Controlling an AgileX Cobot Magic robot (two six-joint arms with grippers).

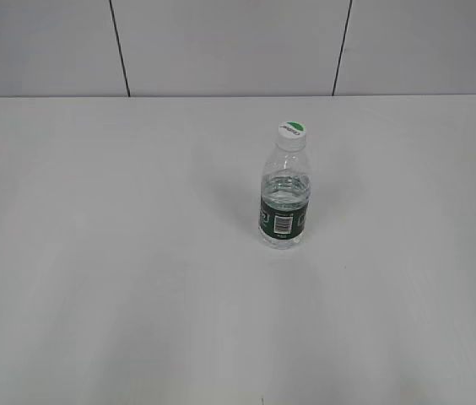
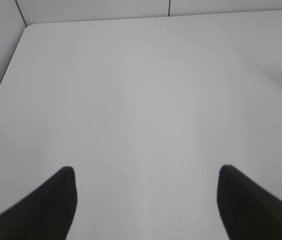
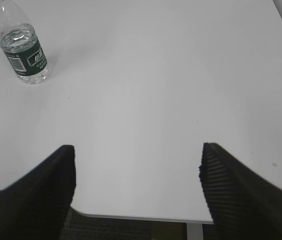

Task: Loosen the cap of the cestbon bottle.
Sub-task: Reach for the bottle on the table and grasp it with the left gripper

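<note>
The cestbon bottle (image 1: pixel 284 198) stands upright near the middle of the white table, clear with a dark green label and white barcode. Its white cap (image 1: pixel 290 134) with a green patch sits on the neck. The bottle also shows at the top left of the right wrist view (image 3: pixel 22 47), its cap cut off by the frame edge. My right gripper (image 3: pixel 137 152) is open and empty, over the table's near edge, far from the bottle. My left gripper (image 2: pixel 146 175) is open and empty over bare table; the bottle is out of that view. Neither gripper shows in the exterior view.
The white table (image 1: pixel 120 253) runs back to a grey panelled wall (image 1: pixel 221 42). Its near edge and a leg (image 3: pixel 193 231) show in the right wrist view, with dark floor below. The table's far left corner (image 2: pixel 28 27) shows in the left wrist view.
</note>
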